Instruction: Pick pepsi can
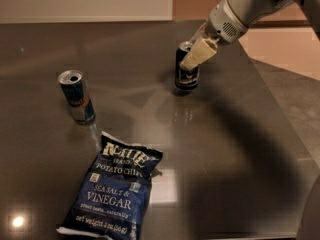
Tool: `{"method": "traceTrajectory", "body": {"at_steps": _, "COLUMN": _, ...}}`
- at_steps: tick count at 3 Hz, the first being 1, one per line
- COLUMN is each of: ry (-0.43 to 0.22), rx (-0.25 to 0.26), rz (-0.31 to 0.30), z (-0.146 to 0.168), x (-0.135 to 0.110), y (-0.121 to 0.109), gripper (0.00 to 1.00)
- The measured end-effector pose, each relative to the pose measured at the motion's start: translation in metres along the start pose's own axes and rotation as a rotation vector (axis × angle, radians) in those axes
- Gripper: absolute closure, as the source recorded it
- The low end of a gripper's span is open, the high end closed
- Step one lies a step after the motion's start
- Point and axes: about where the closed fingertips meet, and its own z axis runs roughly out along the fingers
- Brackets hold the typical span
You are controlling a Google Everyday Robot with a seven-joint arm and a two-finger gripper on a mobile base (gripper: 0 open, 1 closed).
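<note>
The pepsi can (186, 78) is a short dark can with a pale emblem, standing upright at the far middle of the dark table (235, 149). My gripper (190, 60) reaches in from the upper right and is shut on the can's upper part. One cream finger (198, 53) lies across the can's front near its silver top, and the other is hidden behind the can. The can's base is at or just above the tabletop.
A slimmer blue-and-silver can (76, 96) stands at the left. A blue bag of salt and vinegar chips (114, 190) lies near the front. The table's right edge (280, 104) runs diagonally, with pale floor beyond it.
</note>
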Motion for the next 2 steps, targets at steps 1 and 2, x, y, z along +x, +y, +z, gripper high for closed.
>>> {"method": "traceTrajectory", "body": {"at_steps": 1, "ry": -0.002, "rx": -0.04, "rz": -0.047, "z": -0.024, "x": -0.026, "y": 0.016, "gripper": 1.0}}
{"method": "traceTrajectory", "body": {"at_steps": 2, "ry": 0.013, "rx": -0.062, "rz": -0.105, "z": -0.047, "x": -0.054, "y": 0.029, "gripper": 1.0}}
